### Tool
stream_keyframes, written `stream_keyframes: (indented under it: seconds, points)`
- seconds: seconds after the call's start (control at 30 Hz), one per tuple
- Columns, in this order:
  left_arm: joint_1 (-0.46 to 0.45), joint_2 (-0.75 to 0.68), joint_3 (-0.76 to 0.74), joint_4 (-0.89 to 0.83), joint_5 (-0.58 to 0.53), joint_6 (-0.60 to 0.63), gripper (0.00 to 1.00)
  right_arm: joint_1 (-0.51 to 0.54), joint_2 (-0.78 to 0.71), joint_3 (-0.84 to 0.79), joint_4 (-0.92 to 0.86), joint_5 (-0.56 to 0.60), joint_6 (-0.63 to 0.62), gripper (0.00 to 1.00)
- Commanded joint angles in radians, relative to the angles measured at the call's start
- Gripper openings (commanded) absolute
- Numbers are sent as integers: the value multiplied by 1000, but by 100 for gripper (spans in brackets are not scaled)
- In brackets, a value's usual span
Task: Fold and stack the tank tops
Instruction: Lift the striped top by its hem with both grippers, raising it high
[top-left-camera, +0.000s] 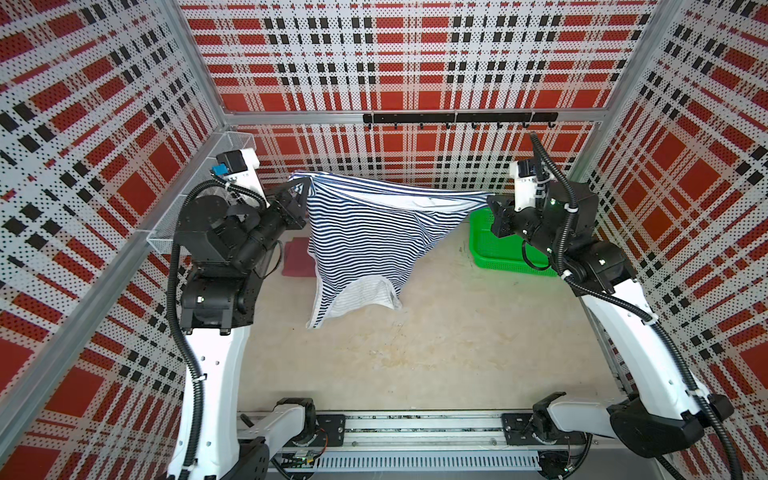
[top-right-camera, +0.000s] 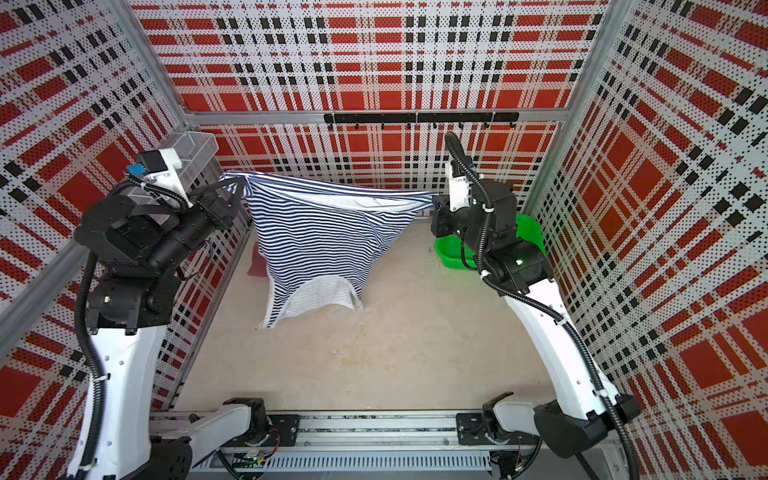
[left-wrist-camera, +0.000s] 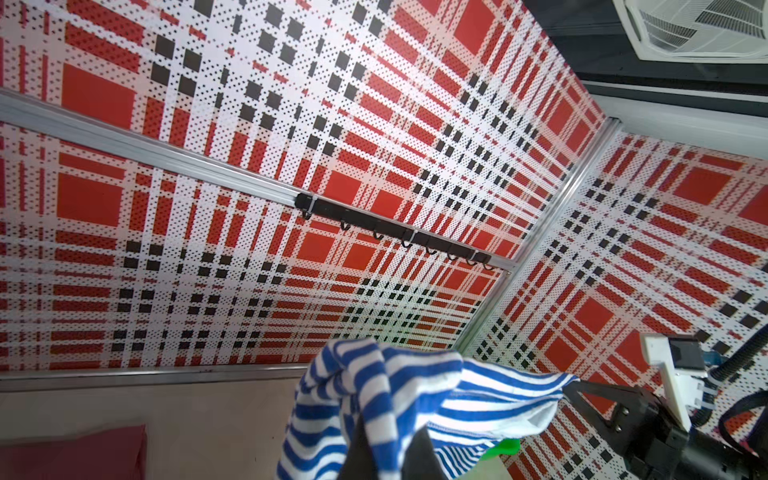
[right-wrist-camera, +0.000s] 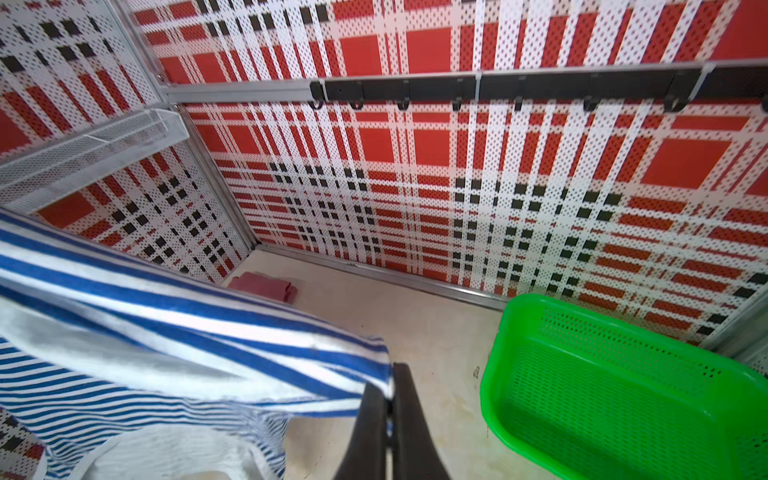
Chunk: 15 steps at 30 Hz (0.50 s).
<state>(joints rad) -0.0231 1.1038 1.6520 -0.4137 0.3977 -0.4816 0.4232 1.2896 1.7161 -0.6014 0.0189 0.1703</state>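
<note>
Jaws on two grippers, both clamped shut: left gripper (top-left-camera: 306, 182) pinches the striped tank top (top-left-camera: 365, 232) at its upper-left corner, right gripper (top-left-camera: 489, 198) at its upper-right, so it hangs mid-frame between them. One maroon tank top (top-left-camera: 296, 259) lies folded on the table (top-left-camera: 436, 353) left of centre, one green basket (top-left-camera: 482, 241) at right.

No text, label, brand, number or sign can be read in any view. Tiny dark marks are seen on the white wrist-camera mounts (top-left-camera: 524, 183), but they are too small to be made out.
</note>
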Motion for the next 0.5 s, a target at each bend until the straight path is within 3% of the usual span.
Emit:
stream_keyframes:
  seconds: [0.0,0.13,0.23,0.33,0.47]
  points:
    - [7,14,-72,19,39,1,0,-6,16,-8,-42,-6,-35,0]
    - [9,57,-194,104,51,6,0,-13,84,-18,-15,-11,-58,0]
    - [10,150,-202,165,45,21,0,-27,184,1,37,-3,-96,0]
    - [9,292,-138,236,60,15,0,-39,314,82,89,-1,-154,0]
    - [1,510,83,263,99,3,0,-82,467,277,138,-88,-152,0]
